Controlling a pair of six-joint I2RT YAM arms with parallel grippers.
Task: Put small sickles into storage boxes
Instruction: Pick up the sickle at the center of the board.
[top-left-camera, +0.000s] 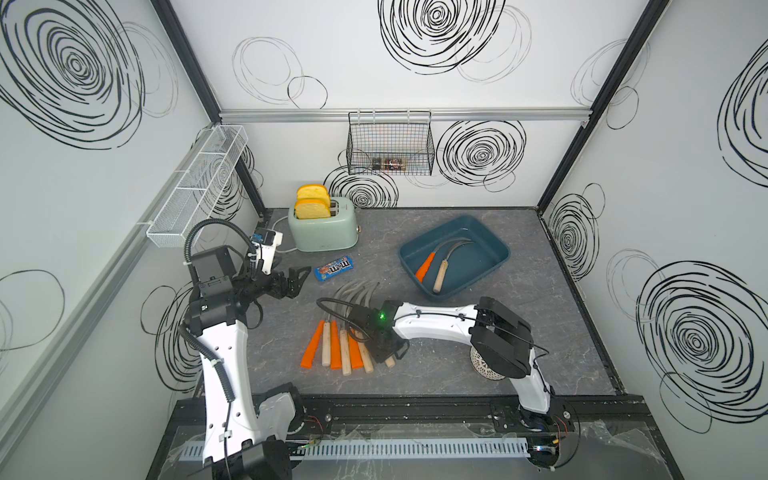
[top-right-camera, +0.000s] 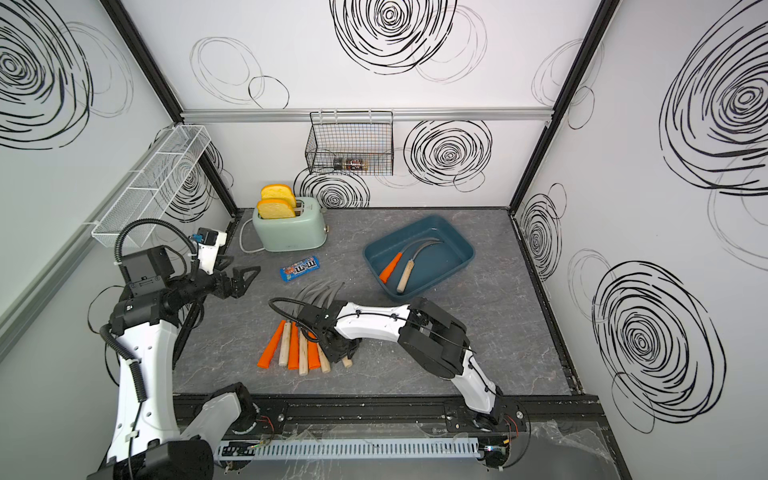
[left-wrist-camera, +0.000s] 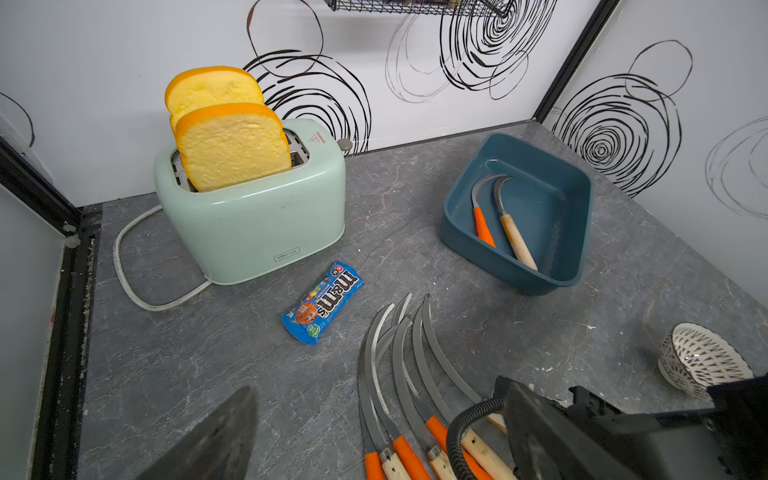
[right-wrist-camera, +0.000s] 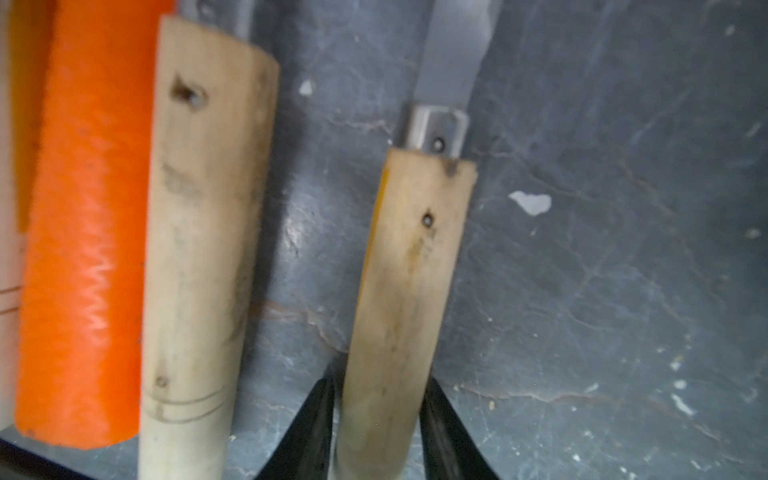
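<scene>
Right fingers (right-wrist-camera: 320, 424) gripping wooden-handled sickle (right-wrist-camera: 399, 291) at 6 o'clock, left fingers (top-left-camera: 300, 273) wide open, two sickles (top-left-camera: 439, 276) in storage box (top-left-camera: 478, 259)

A blue candy packet (left-wrist-camera: 323, 302) on the table carries the brand "m&m's" in large white letters, and in both top views it lies at about six o'clock from the toaster (top-left-camera: 324, 237). The toaster's top bears a small red warning triangle (left-wrist-camera: 314, 138) beside red print too small to read. The small maker's plate (left-wrist-camera: 286, 254) on its front is also unreadable.
</scene>
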